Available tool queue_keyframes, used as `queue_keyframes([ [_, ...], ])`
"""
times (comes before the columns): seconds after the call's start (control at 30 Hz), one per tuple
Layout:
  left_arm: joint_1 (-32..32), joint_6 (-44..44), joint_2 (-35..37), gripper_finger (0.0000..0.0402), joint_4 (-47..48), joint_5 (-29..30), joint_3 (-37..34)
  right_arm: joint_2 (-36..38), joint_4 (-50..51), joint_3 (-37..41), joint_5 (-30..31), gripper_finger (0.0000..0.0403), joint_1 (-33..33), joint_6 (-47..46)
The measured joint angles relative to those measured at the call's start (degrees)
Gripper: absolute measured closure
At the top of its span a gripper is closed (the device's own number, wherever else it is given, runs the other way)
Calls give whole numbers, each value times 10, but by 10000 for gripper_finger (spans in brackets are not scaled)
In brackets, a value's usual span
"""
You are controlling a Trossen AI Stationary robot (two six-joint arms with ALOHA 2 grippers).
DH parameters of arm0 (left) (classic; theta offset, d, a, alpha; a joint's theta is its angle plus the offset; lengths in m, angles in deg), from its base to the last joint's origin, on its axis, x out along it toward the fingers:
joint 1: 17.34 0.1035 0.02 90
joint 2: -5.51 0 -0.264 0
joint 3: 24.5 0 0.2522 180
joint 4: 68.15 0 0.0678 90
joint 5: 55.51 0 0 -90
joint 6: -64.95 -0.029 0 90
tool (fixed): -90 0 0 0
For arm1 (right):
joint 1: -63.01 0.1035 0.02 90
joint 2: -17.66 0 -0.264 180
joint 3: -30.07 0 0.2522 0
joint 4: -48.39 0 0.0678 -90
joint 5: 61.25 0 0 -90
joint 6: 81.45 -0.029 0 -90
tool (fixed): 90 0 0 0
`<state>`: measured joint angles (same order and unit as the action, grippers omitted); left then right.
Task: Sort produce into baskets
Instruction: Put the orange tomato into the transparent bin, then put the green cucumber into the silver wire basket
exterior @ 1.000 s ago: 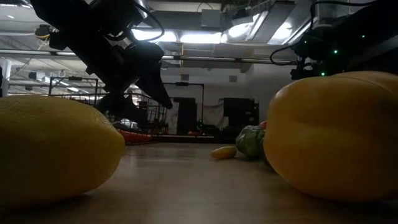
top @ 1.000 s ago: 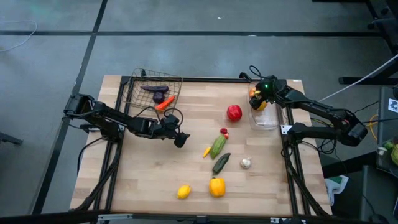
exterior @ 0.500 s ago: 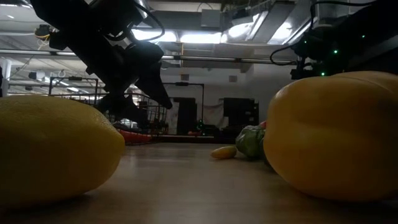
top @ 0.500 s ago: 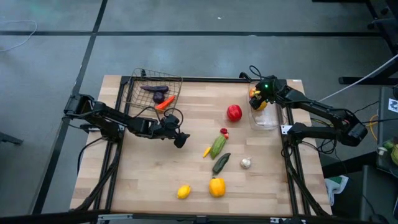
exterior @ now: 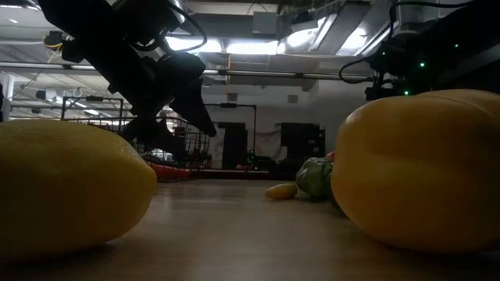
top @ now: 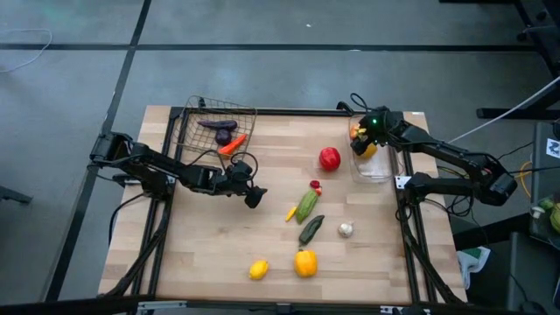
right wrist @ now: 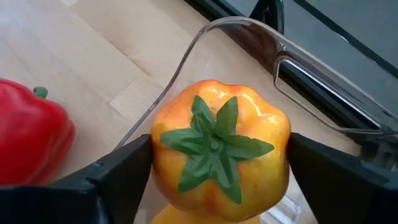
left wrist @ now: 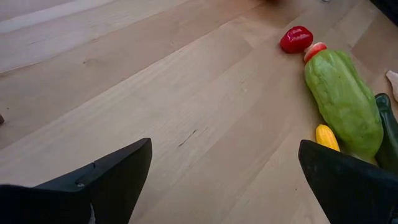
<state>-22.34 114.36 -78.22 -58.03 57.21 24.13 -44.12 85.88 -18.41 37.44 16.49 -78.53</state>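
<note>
- High view: wooden table (top: 210, 254). Wire basket (top: 199, 118) at the far left, tilted, with purple produce (top: 219, 125) and a carrot (top: 233, 145) inside.
- Clear bin (top: 378, 166) at the far right. Right gripper (top: 360, 140) hangs over its far-left part with an orange-yellow tomato (top: 360, 133) between the fingers.
- Red pepper (top: 329, 158) lies just left of the bin.
- Left gripper (top: 255, 198) sits low over bare table, left of the middle cluster, nothing in it.
- Middle cluster: small red piece (top: 315, 185), pale green gourd (top: 306, 206), small yellow piece (top: 290, 213), dark green cucumber (top: 311, 229). Garlic (top: 346, 229) to their right.
- Near edge: lemon (top: 258, 269) and yellow pepper (top: 305, 262), apart.
- Low view: lemon (exterior: 62, 187) and yellow pepper (exterior: 422, 168) fill the foreground. Left arm (exterior: 133, 55) dark above the table; green gourd (exterior: 315, 177) and small yellow piece (exterior: 281, 190) farther back.
- Left wrist view: fingers (left wrist: 118, 174) spread wide, empty, bare wood between them. Gourd (left wrist: 343, 102), red piece (left wrist: 296, 39), yellow piece (left wrist: 326, 137) ahead to one side.
- Right wrist view: tomato (right wrist: 221, 149), green calyx facing the camera, sits between the fingers (right wrist: 124, 171), which stand right at its sides; cannot tell whether they press or have let go. Bin rim (right wrist: 249, 31) curves behind it; red pepper (right wrist: 31, 134) on the table outside the bin.
</note>
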Motion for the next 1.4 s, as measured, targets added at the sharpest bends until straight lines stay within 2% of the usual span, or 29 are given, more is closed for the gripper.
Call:
queue_keyframes([
  [0.13,0,0,0,2,0,0,0,0,0,0,10,8,0,0],
  [0.47,0,0,0,2,0,0,0,6,2,-6,-42,41,0,-1],
  [0.7,0,1,0,2,0,0,0,19,79,-83,-108,42,0,-1],
  [0.8,0,1,0,2,0,0,0,26,121,-124,-168,42,0,-14],
  [0.93,0,1,0,2,0,0,0,40,133,-156,-288,42,0,-31],
  [1.23,0,1,0,2,0,0,0,54,94,-164,-517,42,1,-46],
  [1.3,0,1,0,2,0,0,0,53,90,-164,-546,42,10,-47],
  [1.4,0,1,0,2,0,0,0,53,89,-164,-548,42,43,-47],
])
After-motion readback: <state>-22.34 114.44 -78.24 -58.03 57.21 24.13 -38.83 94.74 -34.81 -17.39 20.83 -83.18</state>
